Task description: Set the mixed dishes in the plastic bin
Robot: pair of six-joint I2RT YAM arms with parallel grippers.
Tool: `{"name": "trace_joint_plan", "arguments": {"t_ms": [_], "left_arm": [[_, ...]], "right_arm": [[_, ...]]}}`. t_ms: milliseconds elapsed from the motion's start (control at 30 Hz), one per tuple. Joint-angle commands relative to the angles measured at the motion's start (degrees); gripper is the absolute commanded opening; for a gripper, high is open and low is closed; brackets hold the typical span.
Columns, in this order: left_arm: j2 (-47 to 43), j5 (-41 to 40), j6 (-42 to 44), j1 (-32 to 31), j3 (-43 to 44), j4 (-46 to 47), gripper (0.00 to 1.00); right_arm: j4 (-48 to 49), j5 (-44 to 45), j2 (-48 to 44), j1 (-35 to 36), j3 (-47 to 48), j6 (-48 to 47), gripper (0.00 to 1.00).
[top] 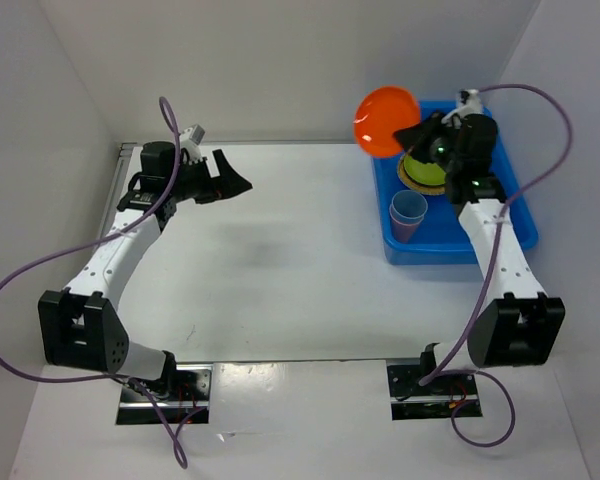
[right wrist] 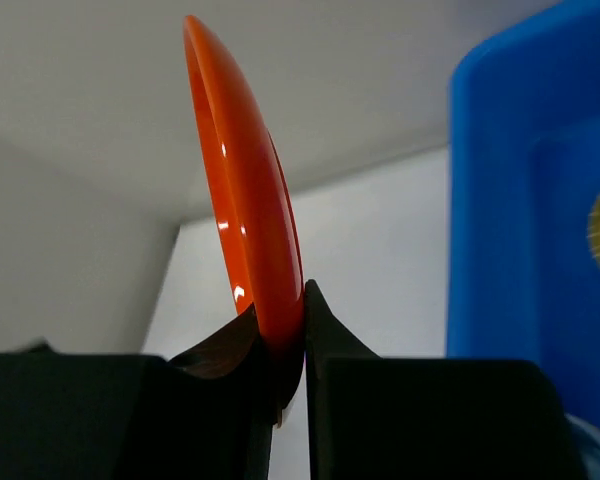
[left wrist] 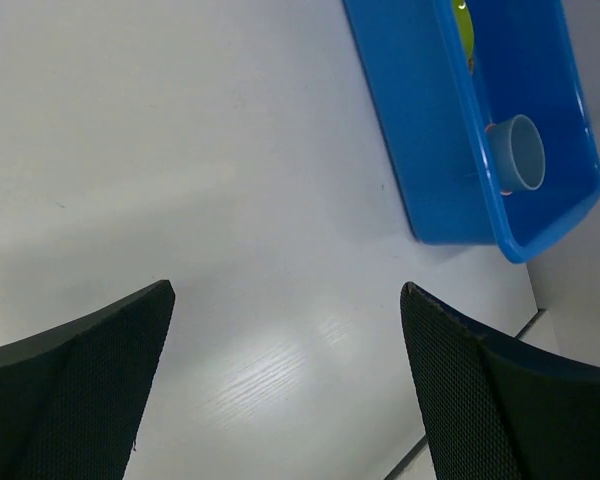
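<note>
The white table (top: pixel 280 270) fills most of the overhead view. The blue plastic bin (top: pixel 448 238) sits at its far right corner, with much of its interior covered by the right arm. The left gripper (top: pixel 238 180) hangs over the far left of the table, jaws spread wide and holding nothing. The right gripper (top: pixel 412 135) is clamped on the rim of the orange plate (top: pixel 385 120), held roughly flat above the bin's far left corner. Inside the bin lies the lime green plate (top: pixel 420 168), partly hidden by the gripper, with a tan edge beneath it that is hard to make out. Nearer, the blue cup (top: pixel 409 207) appears nested in the pink cup (top: pixel 404 232), mostly hidden.
</note>
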Motion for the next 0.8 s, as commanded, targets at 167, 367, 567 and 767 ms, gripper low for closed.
{"name": "trace_joint_plan", "arguments": {"t_ms": [167,367,567,767], "left_arm": [[6.93,3.10,0.23,-0.11,-3.77,3.77,1.00],[8.87,3.20,0.75,-0.11,-3.25,3.78,1.00],[10.63,3.20,0.75,-0.11,-1.93,3.25,1.00],[11.68,3.72,0.75,0.42,-1.31,3.25,1.00]], "right_arm": [[16.41,16.35,0.82,-12.44,-8.94,23.50,0.00],[22.48,27.52,4.95,-13.05,-15.27,30.79,0.00],[24.33,31.32,13.21,-13.58,-14.93,34.41,0.00],[25.03,31.32,19.36,-14.64,-12.20,35.46,0.00]]}}
